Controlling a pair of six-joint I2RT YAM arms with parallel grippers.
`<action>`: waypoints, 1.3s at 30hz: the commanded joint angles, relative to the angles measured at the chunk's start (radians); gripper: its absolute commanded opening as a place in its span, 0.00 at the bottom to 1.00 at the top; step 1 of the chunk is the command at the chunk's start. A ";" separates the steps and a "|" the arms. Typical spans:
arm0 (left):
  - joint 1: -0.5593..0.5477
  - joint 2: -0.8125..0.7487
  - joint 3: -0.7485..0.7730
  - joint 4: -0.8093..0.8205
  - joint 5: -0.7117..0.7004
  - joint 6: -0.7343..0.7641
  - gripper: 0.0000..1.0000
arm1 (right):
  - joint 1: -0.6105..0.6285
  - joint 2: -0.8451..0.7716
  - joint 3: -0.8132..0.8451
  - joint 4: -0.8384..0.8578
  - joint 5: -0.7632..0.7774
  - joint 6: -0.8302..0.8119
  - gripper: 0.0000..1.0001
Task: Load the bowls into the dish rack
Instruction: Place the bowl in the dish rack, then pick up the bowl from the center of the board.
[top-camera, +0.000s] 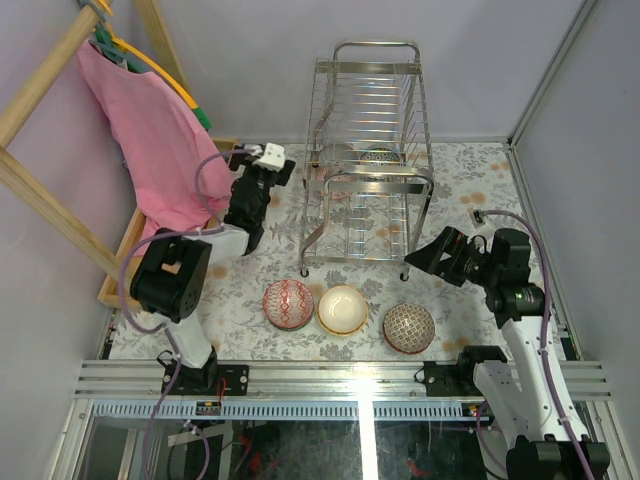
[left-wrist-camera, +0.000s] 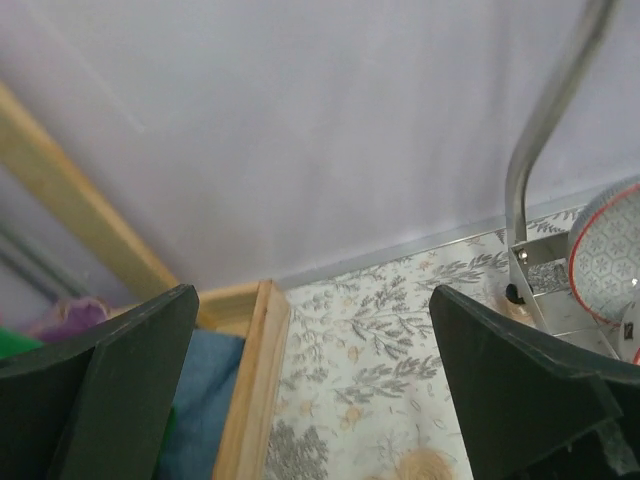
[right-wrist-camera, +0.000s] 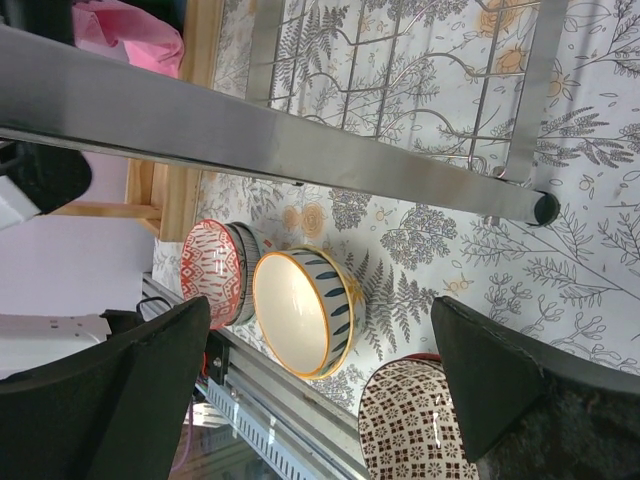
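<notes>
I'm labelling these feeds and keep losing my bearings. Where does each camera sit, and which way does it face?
Top external: above and behind, looking down on the table, dish rack, red bowl, cream bowl and dark bowl; both arms show.
Left wrist: on the left arm, facing the back wall and wooden tray; open left claw frames it.
Right wrist: on the right arm, looking past the rack's rail toward the table's left side; open right claw shows.
Shared: top and right wrist both show all three bowls.
</notes>
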 joint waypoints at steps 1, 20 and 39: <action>0.025 -0.155 0.042 -0.336 -0.174 -0.313 1.00 | -0.001 0.004 0.081 -0.080 -0.011 -0.020 0.99; 0.146 -0.563 0.145 -1.275 0.466 -0.747 1.00 | 0.001 0.005 0.283 -0.532 0.108 -0.031 0.99; 0.153 -1.004 -0.029 -1.487 0.534 -0.936 1.00 | 0.001 -0.066 0.362 -0.648 0.220 -0.025 0.99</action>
